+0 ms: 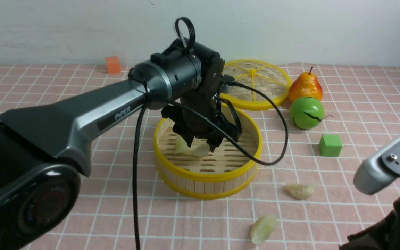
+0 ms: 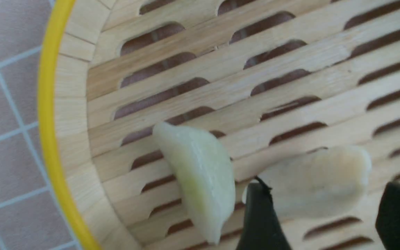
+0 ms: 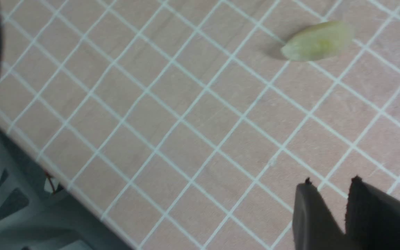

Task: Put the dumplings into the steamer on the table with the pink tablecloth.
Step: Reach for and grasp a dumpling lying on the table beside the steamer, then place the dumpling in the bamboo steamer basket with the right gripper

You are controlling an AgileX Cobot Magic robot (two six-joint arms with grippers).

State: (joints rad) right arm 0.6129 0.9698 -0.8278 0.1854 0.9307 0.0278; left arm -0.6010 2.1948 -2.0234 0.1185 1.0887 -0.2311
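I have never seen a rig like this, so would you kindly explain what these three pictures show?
It is a robot with two arms. The front view looks forward from between them; each other picture comes from a camera on one wrist.

On the pink tablecloth stands a round bamboo steamer. Two toy dumplings lie inside, one beside the other; two more, one nearer and one farther, lie on the cloth. Behind are a woven lid, a pear, a green fruit, a green cube and an orange block.

The left gripper is open around one dumpling; the right gripper, slightly open, holds nothing.
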